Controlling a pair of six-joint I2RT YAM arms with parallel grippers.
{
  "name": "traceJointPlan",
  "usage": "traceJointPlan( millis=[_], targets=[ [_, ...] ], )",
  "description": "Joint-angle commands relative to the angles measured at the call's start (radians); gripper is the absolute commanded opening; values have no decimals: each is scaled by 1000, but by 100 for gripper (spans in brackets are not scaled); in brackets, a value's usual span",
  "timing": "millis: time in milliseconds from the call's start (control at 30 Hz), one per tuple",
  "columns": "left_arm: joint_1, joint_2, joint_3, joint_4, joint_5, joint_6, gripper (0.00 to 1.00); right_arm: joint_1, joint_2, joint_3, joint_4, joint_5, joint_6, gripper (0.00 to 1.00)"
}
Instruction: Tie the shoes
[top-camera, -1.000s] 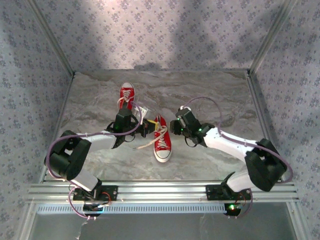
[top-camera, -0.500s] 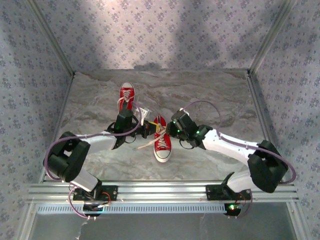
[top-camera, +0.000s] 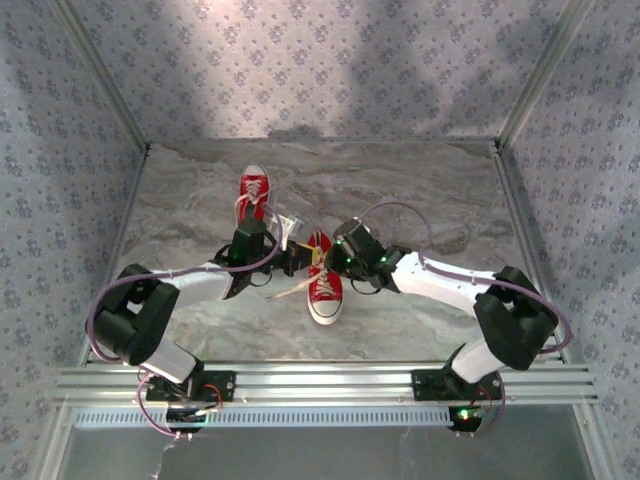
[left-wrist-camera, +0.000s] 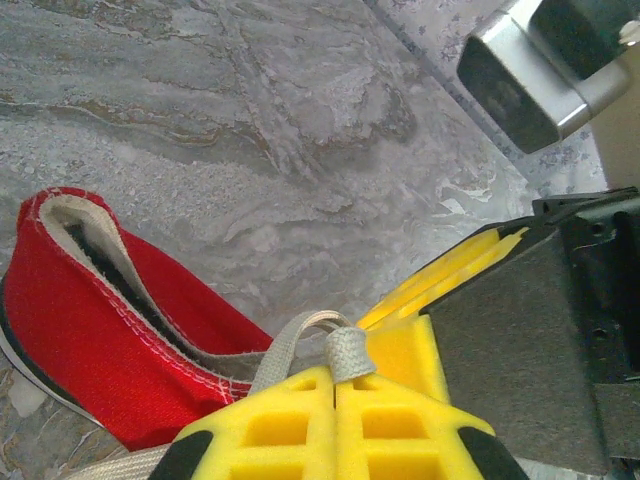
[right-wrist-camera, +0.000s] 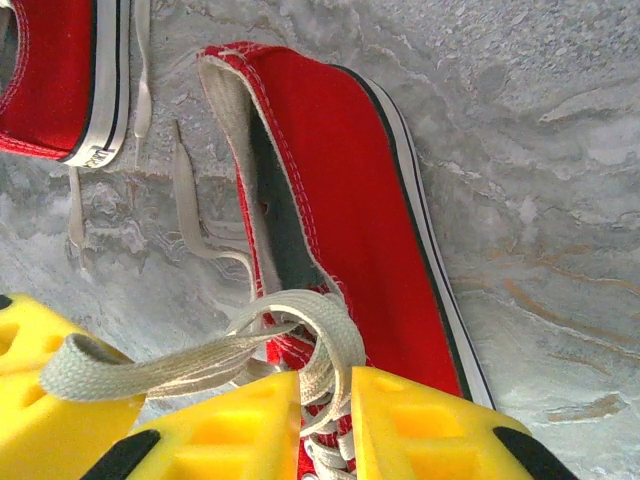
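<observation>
The near shoe (top-camera: 325, 285) was found lying on the table (top-camera: 420, 190) with its toe toward the arm bases and its lace (right-wrist-camera: 200, 355) not yet knotted. The far shoe (top-camera: 254, 190) was found beyond it and to its left, apart from it, with loose lace ends trailing toward it.

The left gripper (left-wrist-camera: 335, 385) was stationed just left of the near shoe's opening, its jaws pressed together on a loop of the lace. This hold was judged to serve as an anchor, though the strand was slack.

The right gripper (right-wrist-camera: 325, 400) was stationed just right of the same opening. A loop (right-wrist-camera: 320, 325) of the lace was seen rising from the eyelets and passing between its jaws, which were drawn close about it. Whether the loop was truly pinched could not be told. The placement was judged to suit forming or pulling a bow loop.
</observation>
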Motion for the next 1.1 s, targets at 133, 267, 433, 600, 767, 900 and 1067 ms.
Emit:
traceJointPlan(
  millis=[133,267,433,600,767,900,1067],
  targets=[
    [-6,-30,6,15,8,2,0,-14,37,43,21,-20,9,22],
    [-7,-31,4,15,11,0,0,-17,50,46,29,-23,7,23],
    [-7,-33,1,19,15,-1,0,-22,71,56,17,-19,5,28],
    [-7,-38,-2,25,5,-7,0,-25,54,48,5,-4,-4,37],
    [-4,-45,-11,45,-8,-25,0,-1,-57,20,-8,81,-21,38],
    [7,-33,-17,83,-12,-71,0,15,-66,34,-23,79,-23,29],
    [22,10,-14,126,8,-125,0,18,-26,58,-33,68,-14,25]
  ],
)
